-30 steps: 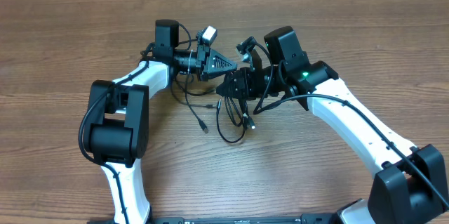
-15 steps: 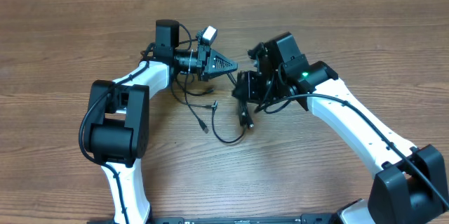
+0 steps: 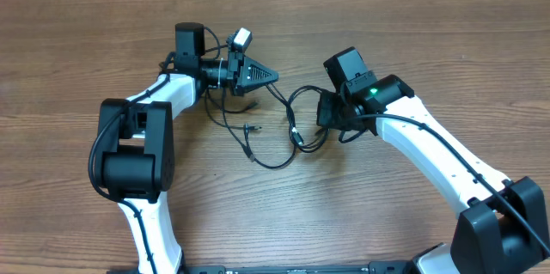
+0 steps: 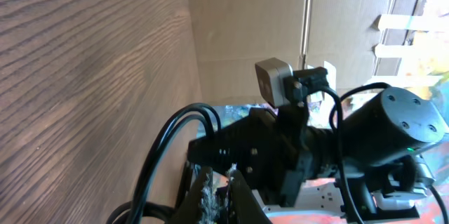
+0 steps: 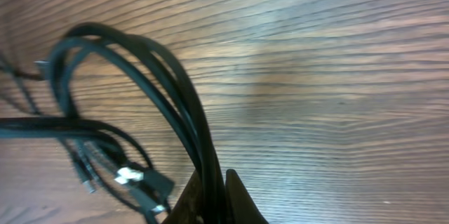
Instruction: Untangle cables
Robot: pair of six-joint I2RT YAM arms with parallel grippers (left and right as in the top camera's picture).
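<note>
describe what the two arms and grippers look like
Left arm and right arm: white links, bulky black joint housings, black wires along them. Left gripper black, wedge-shaped, carrying a small grey camera. Right gripper black; a green light glows on its wrist.

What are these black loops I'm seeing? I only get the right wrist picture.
Observer: Thin cables. Overhead, they stretch from the right gripper across to the left gripper.
Visitor: Is the left one gripping them too?
Observer: It looks so; overhead, a strand leaves straight from its shut tip.
Visitor: Is everything pulled taut?
Observer: No; overhead, a slack loop hangs in the air between the two arms.
</note>
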